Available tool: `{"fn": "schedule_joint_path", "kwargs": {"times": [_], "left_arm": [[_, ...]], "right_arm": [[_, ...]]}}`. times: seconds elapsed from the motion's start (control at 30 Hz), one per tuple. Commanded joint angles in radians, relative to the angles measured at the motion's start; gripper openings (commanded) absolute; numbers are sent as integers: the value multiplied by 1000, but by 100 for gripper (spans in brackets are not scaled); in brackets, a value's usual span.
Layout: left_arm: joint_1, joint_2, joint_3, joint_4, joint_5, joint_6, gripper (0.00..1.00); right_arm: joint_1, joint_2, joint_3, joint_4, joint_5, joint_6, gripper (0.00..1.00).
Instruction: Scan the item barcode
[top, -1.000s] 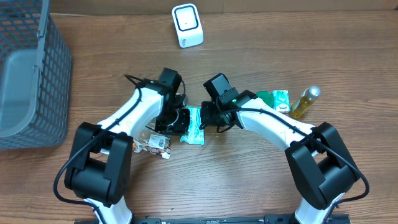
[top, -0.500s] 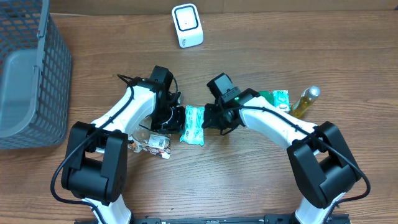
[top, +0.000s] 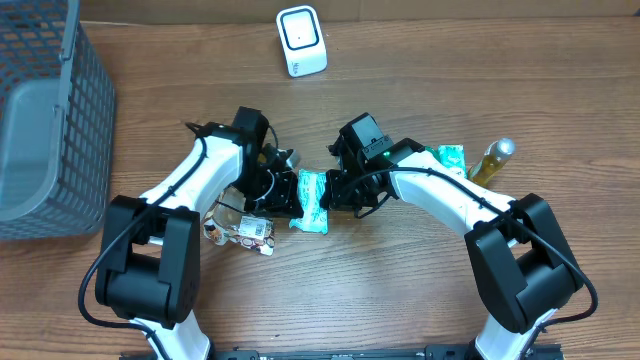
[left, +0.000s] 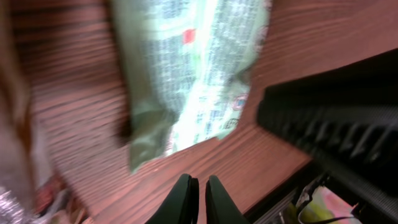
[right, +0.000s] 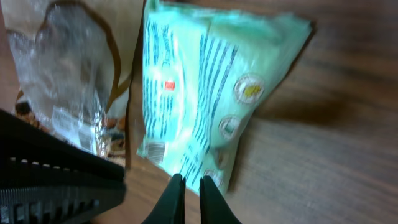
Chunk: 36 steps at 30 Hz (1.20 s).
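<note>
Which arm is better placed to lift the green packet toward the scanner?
Right, probably. The right gripper has its tips at the edge of the packet and may be pinching it. The left gripper is shut over bare table, short of the packet.

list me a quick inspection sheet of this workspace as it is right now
surface: wooden table, brown grain
job's things: green packet lying flat between the two grippers; white scanner at the far edge
clutter: clear snack bag, small green pack, yellow bottle, grey mesh basket
grippers: left gripper jaws shut on nothing; right gripper jaws shut at the packet's edge, cannot tell if it pinches
cables: black cable looping off the left arm
surroundings: nothing seen
</note>
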Motion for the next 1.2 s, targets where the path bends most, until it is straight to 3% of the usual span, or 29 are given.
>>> {"fn": "schedule_joint_path", "kwargs": {"times": [0.0, 0.57, 1.17], "left_arm": [[-23, 10, 8, 13, 35, 27, 11], [-28, 12, -1, 86, -102, -51, 4], [-30, 236, -3, 201, -43, -69, 4]], "right_arm": [[2, -25, 31, -19, -47, -19, 8], [19, -25, -22, 26, -8, -15, 8], [19, -25, -31, 78, 84, 6, 8]]}}
